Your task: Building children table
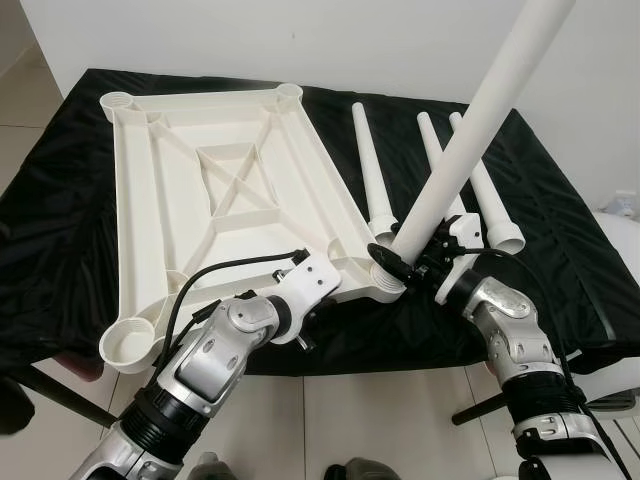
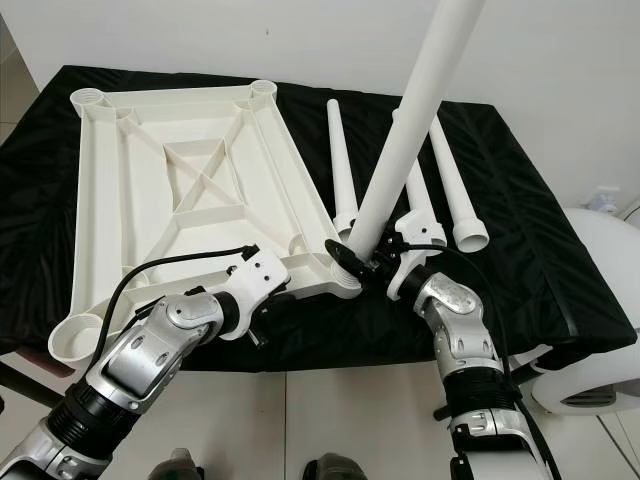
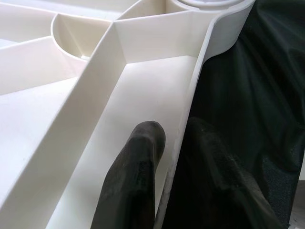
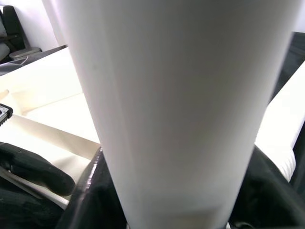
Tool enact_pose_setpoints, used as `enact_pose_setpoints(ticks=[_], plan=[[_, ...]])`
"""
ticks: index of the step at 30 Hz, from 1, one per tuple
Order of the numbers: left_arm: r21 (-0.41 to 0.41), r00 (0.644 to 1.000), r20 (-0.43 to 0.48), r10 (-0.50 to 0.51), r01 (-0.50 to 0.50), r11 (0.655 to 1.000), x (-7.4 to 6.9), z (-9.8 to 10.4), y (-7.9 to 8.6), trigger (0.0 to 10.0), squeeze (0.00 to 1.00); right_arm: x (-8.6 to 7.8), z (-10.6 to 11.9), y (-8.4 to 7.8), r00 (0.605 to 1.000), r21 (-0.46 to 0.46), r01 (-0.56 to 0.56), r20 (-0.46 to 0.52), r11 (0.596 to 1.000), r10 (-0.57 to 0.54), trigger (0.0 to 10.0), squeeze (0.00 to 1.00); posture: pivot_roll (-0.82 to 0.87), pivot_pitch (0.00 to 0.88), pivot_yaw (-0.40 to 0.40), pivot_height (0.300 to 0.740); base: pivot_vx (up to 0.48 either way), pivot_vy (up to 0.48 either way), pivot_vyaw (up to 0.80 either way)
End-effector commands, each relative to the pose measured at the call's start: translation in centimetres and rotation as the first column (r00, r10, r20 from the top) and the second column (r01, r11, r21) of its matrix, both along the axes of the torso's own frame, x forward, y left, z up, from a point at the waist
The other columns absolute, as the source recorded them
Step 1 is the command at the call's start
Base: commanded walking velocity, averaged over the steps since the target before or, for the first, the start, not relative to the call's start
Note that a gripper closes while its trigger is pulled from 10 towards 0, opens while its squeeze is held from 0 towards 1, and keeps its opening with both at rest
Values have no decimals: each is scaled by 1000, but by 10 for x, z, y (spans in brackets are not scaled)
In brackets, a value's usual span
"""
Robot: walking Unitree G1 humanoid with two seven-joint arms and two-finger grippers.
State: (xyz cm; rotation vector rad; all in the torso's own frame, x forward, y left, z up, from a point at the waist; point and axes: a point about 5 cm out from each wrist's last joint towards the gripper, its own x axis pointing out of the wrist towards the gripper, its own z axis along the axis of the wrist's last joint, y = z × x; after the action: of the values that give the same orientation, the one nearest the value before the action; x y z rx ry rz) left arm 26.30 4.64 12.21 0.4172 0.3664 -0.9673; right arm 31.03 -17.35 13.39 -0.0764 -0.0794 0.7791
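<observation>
White tabletop, upside down on black cloth, left and centre of frame. Left gripper pinches its near rim, one finger each side. Right gripper, lower centre, clamps a white leg tilted over the near-right corner socket. Three spare legs lie upper right.

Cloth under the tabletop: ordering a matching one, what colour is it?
Plain black cloth, clearest in the left eye view.
</observation>
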Motion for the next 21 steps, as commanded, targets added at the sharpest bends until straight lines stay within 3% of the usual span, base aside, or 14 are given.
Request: enact_pose_setpoints(ticks=[1,4,5,6,7,21], plan=[[8,995,-62,-75,76,997,-8,-9,-5,10000,0,1,0,-11,999,6,39,2,999,-39,0,0,9,0,-58,740,0,0,0],[8,995,-62,-76,77,997,-9,-9,-5,10000,0,0,-1,-11,999,3,40,0,999,-40,0,0,8,0,-58,740,0,0,0],[8,995,-63,-76,77,997,-9,-9,-5,10000,0,0,-1,-11,999,2,46,-1,999,-46,1490,0,8,0,-59,740,0,0,0],[8,995,-63,-76,77,997,-9,-9,-5,10000,0,0,-1,-11,999,2,46,-1,999,-46,1490,0,8,0,-59,740,0,0,0],[8,995,-63,-76,77,997,-9,-9,-5,10000,0,0,-2,-11,998,6,56,-7,998,-56,10000,0,8,0,-58,740,0,0,0],[4,995,-68,-68,69,998,-9,-9,-4,10000,0,1,-4,11,972,90,234,-7,968,-235,10000,0,11,7,-65,740,0,0,0]])
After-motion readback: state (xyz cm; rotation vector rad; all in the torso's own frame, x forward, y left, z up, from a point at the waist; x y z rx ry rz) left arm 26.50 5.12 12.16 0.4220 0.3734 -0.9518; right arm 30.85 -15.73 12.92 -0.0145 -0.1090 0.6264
